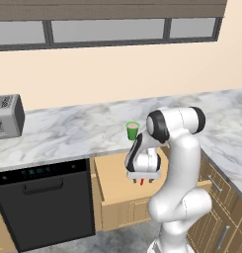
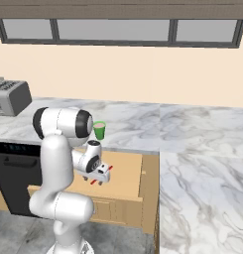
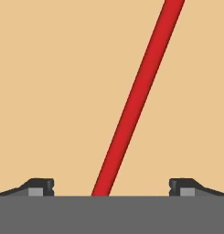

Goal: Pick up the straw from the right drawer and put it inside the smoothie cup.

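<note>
over the right drawer (image 1: 110,180), tool (image 3: 111,185) spread wide, straw (image 3: 138,96) lying between fingertips

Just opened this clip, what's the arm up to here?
The gripper is down inside the open right drawer, jaws wide apart, with the straw lying on the drawer bottom between the fingertips, not yet gripped. The smoothie cup stands on the marble counter just behind the drawer, with no straw in it.
</note>
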